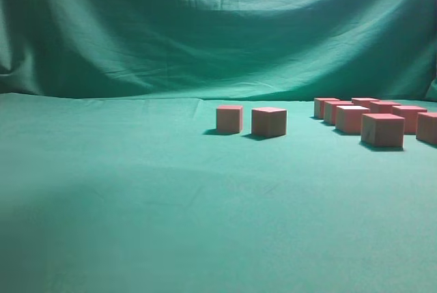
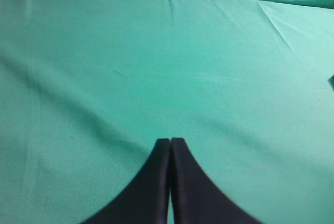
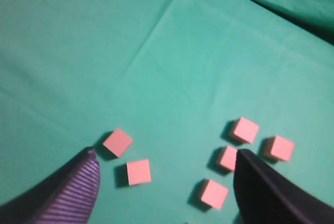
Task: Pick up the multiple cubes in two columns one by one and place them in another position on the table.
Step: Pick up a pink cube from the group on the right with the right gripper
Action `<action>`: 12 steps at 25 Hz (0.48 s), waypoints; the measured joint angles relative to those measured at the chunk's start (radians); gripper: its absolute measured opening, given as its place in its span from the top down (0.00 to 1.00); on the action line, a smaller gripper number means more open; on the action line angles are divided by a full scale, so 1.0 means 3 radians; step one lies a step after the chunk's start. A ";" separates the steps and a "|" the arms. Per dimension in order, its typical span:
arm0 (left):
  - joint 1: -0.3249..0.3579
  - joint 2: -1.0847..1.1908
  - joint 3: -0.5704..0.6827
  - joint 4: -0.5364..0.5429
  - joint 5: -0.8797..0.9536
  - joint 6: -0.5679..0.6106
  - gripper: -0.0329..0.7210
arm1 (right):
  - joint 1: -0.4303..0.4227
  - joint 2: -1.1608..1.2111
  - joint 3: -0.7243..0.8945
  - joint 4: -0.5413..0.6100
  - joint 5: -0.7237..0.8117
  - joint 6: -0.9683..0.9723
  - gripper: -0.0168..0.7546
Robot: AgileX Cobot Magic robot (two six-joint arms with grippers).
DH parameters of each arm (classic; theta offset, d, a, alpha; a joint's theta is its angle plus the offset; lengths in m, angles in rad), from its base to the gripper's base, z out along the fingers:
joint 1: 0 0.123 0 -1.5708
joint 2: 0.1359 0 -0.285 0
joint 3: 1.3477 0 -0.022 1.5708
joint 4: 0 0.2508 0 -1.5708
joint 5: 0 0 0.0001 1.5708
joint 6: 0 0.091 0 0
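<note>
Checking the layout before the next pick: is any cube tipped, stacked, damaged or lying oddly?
Nothing stands out. Two cubes sit apart near the middle of the table, turned at slightly different angles; the remaining cubes stand in two columns at the right. All rest flat, with no visible damage.

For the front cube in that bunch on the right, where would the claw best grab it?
Probably from above, closing on two opposite side faces. That front cube sits flat on the table, top face bare, with open cloth in front. Its neighbours stand close behind and beside it, so the fingers likely fit best on the sides with the widest gaps.
</note>
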 joint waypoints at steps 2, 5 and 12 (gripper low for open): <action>0.0000 0.0000 0.0000 0.0000 0.0000 0.0000 0.96 | -0.0131 -0.0255 0.0376 0.0000 0.0000 0.0183 0.28; 0.0000 0.0000 0.0000 0.0000 0.0000 0.0000 0.96 | -0.0376 -0.0516 0.0997 -0.0012 0.0000 0.0403 0.28; 0.0000 0.0000 0.0000 0.0000 0.0000 0.0000 0.96 | -0.0735 -0.0620 0.2368 0.0209 -0.0520 0.0555 0.28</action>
